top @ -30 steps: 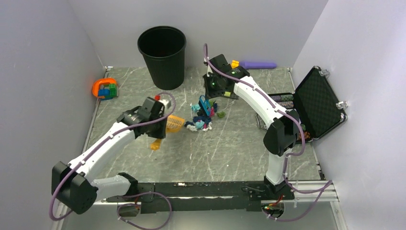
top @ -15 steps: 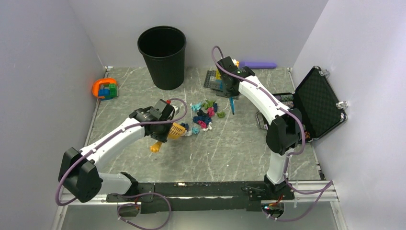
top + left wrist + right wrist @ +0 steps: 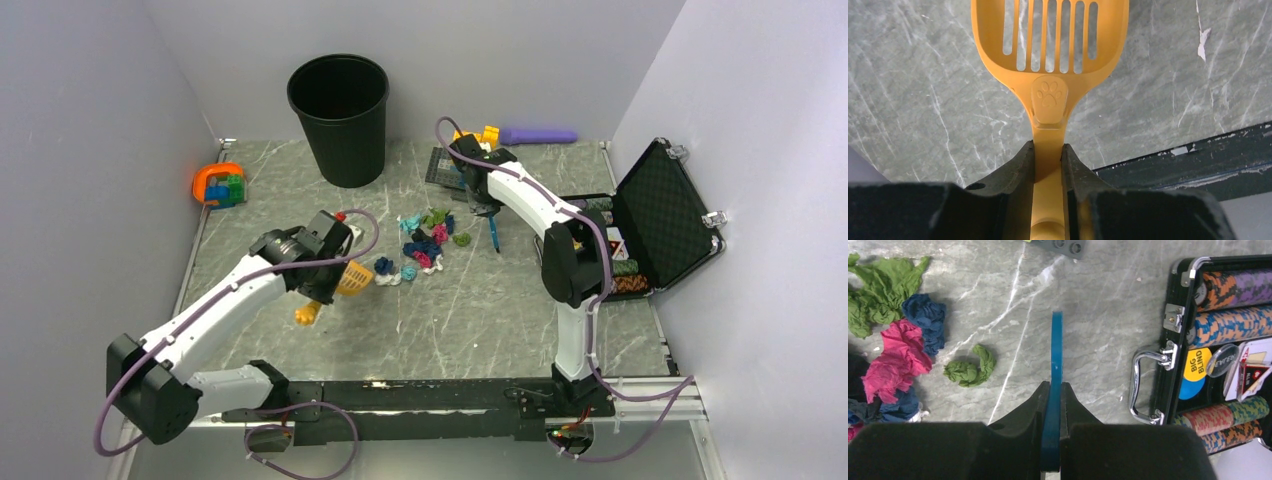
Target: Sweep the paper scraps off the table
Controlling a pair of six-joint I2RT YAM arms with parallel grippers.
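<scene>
I read this as the gathering step: nothing is collected so far, and the paper scraps (image 3: 425, 243) lie in a loose cluster in the middle of the surface (image 3: 480, 310), between my two arms. My left tool (image 3: 1048, 150) is pinched onto the handle of the yellow scoop (image 3: 1048, 45). Its slotted bowl shows only bare marble through the slots, and from above its mouth sits just left of the nearest scraps. My right tool (image 3: 1053, 390) is clamped on a thin blue blade (image 3: 1056, 355), held edge-on just to the right of the cluster. A lone green wad (image 3: 968, 371) lies nearest the blade, and the open chip case (image 3: 1218, 340) is off on the other side. Next I'd judge the blade has to drop to the surface and push leftward, herding the wads toward the scoop while the left arm holds the bowl low and flat. After that comes the carry to the black bin (image 3: 340, 115) at the back. Stray wads slipping round the narrow blade are the worry.
</scene>
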